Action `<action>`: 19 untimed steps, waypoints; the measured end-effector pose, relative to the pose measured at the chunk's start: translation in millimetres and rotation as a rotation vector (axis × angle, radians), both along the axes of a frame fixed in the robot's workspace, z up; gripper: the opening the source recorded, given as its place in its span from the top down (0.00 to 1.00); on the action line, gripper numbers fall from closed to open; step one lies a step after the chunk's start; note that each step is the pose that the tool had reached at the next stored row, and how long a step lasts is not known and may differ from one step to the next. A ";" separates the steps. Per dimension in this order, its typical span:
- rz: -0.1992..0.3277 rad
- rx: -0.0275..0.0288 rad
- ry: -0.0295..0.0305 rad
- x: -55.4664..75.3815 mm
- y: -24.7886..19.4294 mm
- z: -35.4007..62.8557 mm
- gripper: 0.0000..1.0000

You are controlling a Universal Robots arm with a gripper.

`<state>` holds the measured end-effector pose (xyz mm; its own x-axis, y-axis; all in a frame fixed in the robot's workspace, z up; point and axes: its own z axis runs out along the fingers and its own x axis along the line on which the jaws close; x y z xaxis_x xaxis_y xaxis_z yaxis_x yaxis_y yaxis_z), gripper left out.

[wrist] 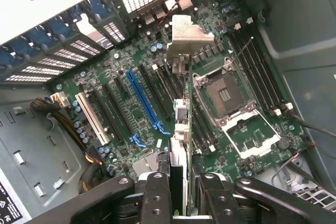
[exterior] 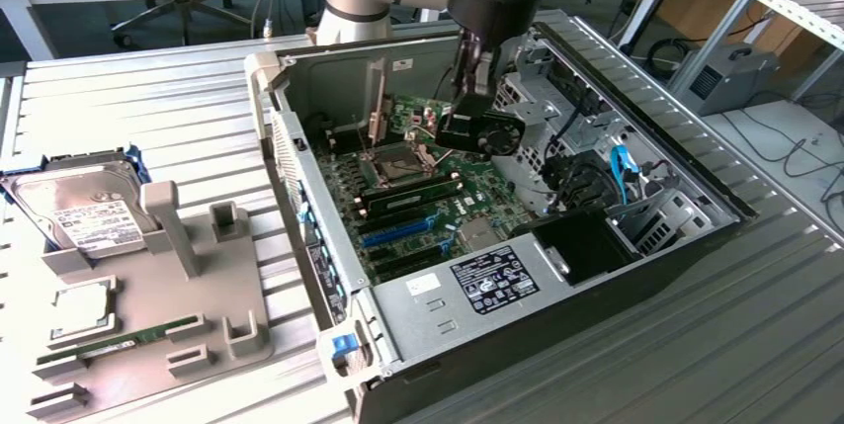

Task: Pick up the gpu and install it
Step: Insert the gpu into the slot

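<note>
The gripper (wrist: 181, 184) is closed part way on the gpu (wrist: 181, 103) and holds it tight by one edge. The gpu stands on its edge, with its silver end piece far from the gripper. It hangs inside the open computer case (exterior: 409, 330), over the green board (wrist: 131, 135), between the long blue slot (wrist: 143, 100) and the square chip socket (wrist: 223, 95). The case lies on its side on the metal bench (exterior: 738, 345). Beside the case sits a grey holder (exterior: 145, 315), which has a hard drive (exterior: 86, 212), a square chip (exterior: 82, 310) and a thin memory stick (exterior: 119, 340) in it.
</note>
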<state>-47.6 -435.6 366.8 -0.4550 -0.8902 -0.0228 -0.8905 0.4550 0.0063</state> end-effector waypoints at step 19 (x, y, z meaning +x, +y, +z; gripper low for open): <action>0.082 0.0000 0.0000 0.0 0.0 0.0 0.74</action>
